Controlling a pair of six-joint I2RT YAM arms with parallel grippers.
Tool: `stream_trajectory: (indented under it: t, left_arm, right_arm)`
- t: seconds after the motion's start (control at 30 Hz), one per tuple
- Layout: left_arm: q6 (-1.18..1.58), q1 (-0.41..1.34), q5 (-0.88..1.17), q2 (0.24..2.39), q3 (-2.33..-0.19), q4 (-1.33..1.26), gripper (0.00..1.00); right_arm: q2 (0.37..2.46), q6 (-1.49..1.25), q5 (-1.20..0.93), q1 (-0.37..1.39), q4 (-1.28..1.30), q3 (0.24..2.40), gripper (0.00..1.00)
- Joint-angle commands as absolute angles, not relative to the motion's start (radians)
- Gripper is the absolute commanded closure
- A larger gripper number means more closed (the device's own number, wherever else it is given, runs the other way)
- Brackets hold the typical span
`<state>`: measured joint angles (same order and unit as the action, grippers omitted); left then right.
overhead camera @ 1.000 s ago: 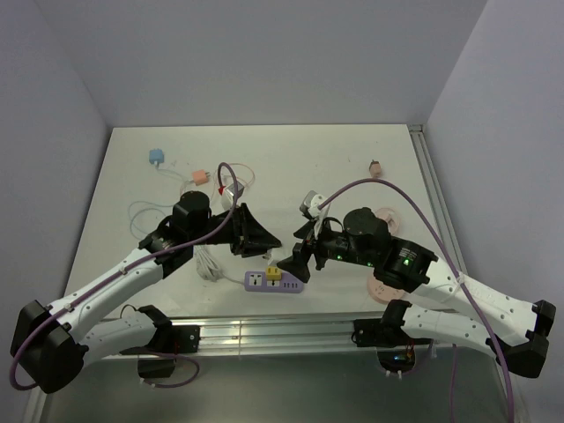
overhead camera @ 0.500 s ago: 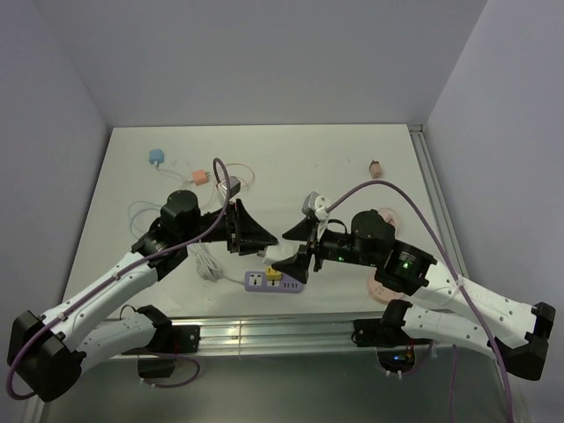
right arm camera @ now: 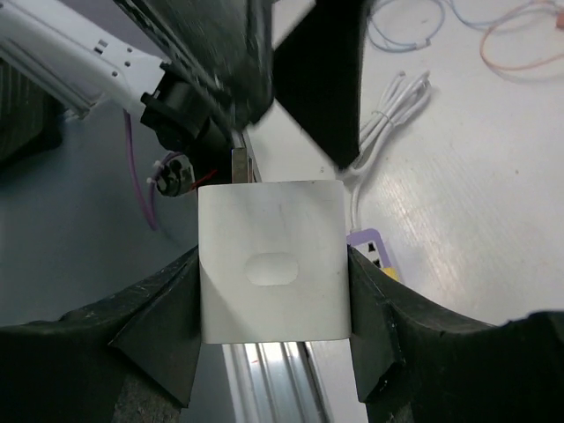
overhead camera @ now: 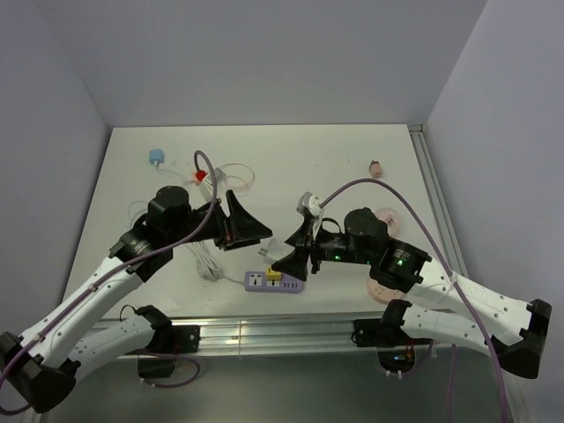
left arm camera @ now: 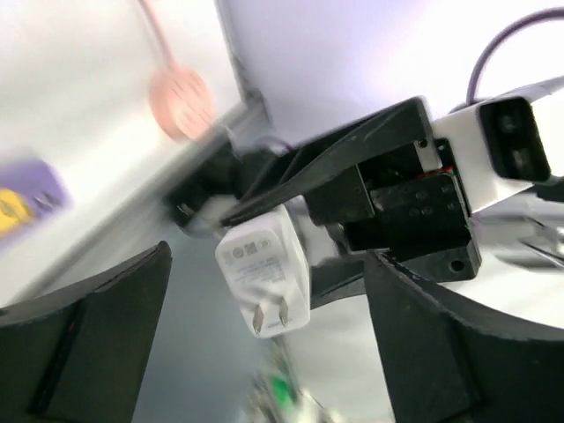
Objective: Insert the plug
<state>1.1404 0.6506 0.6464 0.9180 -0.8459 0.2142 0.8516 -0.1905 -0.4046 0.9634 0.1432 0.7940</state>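
Right gripper (right arm camera: 273, 264) clamped on the plug (right arm camera: 271, 291), a smooth white rounded block with 2 flat metal prongs, held off the table above the purple power strip (overhead camera: 275, 281). Left gripper (left arm camera: 268, 254) spread wide, gripping nothing.

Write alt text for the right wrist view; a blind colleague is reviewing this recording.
A white plug adapter fills the centre, clamped on both sides between the black fingers of the right gripper. Behind it the left arm is close and blurred; to the right a purple power strip and a coiled white cable lie on the white table.
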Motion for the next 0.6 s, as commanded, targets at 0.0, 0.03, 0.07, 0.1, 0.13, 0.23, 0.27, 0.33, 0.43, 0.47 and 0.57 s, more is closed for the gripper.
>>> stream_trajectory:
  t: [0.0, 0.03, 0.07, 0.1, 0.13, 0.23, 0.27, 0.33, 0.43, 0.47, 0.57]
  left_arm:
    - [0.882, 0.652, 0.338, 0.847, -0.946, 0.455, 0.02]
    - [0.835, 0.653, 0.289, 0.835, -0.953, 0.494, 0.01]
    - [0.815, 0.653, 0.255, 0.822, -0.953, 0.502, 0.01]
    - [0.796, 0.655, 0.229, 0.792, -0.945, 0.500, 0.00]
    - [0.758, 0.653, 0.207, 0.772, -0.936, 0.465, 0.01]
    - [0.710, 0.653, 0.212, 0.680, -0.864, 0.362, 0.08]
    - [0.701, 0.653, 0.231, 0.626, -0.836, 0.271, 0.09]
    - [0.681, 0.655, 0.265, 0.574, -0.758, 0.160, 0.12]
    - [0.698, 0.653, 0.330, 0.499, -0.687, 0.009, 0.16]
    - [0.706, 0.655, 0.362, 0.489, -0.678, -0.041, 0.17]
    - [0.748, 0.653, 0.397, 0.505, -0.680, -0.097, 0.10]
  right_arm:
    - [0.815, -0.287, -0.342, 0.953, 0.165, 0.842, 1.00]
    - [0.819, -0.326, -0.321, 0.951, 0.204, 0.860, 1.00]
    - [0.825, -0.348, -0.311, 0.950, 0.225, 0.871, 1.00]
    - [0.836, -0.373, -0.298, 0.951, 0.244, 0.883, 1.00]
    - [0.841, -0.435, -0.257, 0.950, 0.283, 0.906, 1.00]
    - [0.874, -0.561, -0.261, 0.937, 0.348, 0.961, 1.00]
    - [0.880, -0.593, -0.315, 0.908, 0.351, 0.969, 1.00]
    - [0.899, -0.709, -0.432, 0.859, 0.316, 0.965, 1.00]
    - [0.888, -0.935, -0.720, 0.709, 0.096, 0.866, 1.00]
    - [0.884, -0.998, -0.780, 0.672, 0.025, 0.835, 1.00]
    - [0.876, -1.155, -0.891, 0.600, -0.167, 0.775, 1.00]
